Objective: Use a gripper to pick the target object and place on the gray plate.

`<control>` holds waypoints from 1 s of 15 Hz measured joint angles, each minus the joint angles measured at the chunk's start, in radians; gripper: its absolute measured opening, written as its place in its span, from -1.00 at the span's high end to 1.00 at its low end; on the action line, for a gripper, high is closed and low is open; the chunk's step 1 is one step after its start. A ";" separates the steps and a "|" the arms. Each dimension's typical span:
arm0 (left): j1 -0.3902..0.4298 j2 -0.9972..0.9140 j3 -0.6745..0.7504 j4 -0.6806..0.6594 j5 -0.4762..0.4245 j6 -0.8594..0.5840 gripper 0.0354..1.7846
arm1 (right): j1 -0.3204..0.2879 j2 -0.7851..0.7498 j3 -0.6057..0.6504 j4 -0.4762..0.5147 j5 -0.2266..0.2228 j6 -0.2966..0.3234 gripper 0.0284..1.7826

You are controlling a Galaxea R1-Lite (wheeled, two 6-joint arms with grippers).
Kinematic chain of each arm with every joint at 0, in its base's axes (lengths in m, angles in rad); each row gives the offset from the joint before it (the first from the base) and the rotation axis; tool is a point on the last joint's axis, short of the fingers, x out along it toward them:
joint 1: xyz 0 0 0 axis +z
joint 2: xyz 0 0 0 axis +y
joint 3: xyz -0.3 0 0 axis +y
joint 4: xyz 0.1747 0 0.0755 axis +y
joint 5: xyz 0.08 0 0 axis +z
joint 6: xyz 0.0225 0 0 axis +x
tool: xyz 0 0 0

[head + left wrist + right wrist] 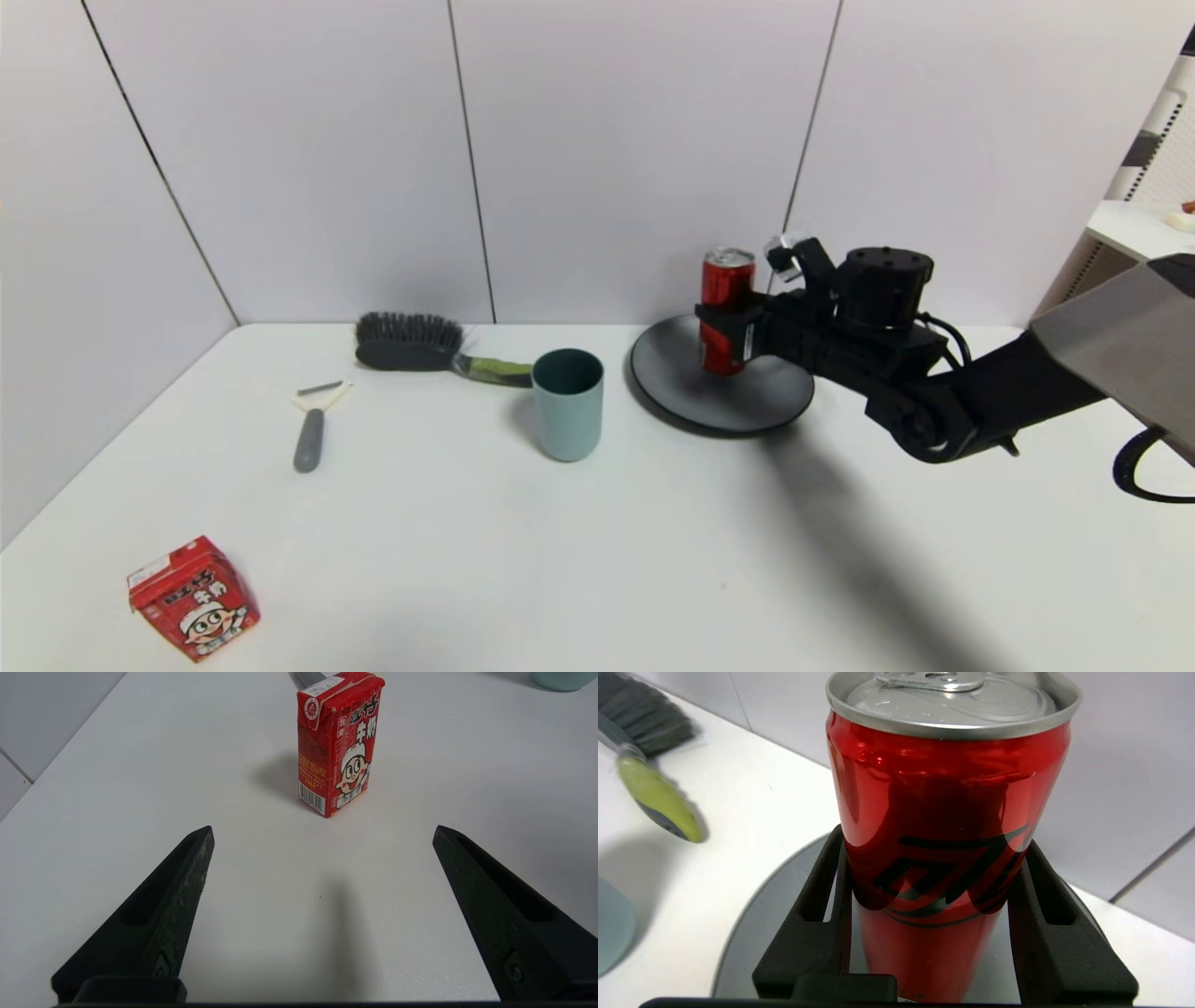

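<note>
The red can (727, 285) with a silver top stands upright between the two fingers of my right gripper (720, 329), over the middle of the gray plate (747, 403). In the right wrist view the gripper (934, 837) has both black fingers pressed against the can (948, 788) on either side, with the plate (752, 933) beneath. I cannot tell whether the can's base touches the plate. My left gripper (322, 828) is open and empty, low over the bare table, and does not show in the head view.
A red cartoon-face carton (194, 597) stands at the front left, just ahead of the left gripper (338, 742). A blue-gray cup (568, 401) stands left of the plate. A black brush (411, 341) and a peeler (311, 425) lie farther left.
</note>
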State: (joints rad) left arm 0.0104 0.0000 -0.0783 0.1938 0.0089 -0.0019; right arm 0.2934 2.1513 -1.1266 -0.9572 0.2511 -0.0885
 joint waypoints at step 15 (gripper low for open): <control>0.000 0.000 0.000 0.000 0.000 -0.001 -0.89 | -0.039 -0.169 0.070 0.014 0.003 0.010 -0.73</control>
State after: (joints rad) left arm 0.0104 0.0000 -0.0783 0.1934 0.0089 -0.0028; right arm 0.2540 1.9826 -1.0568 -0.9432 0.2545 -0.0787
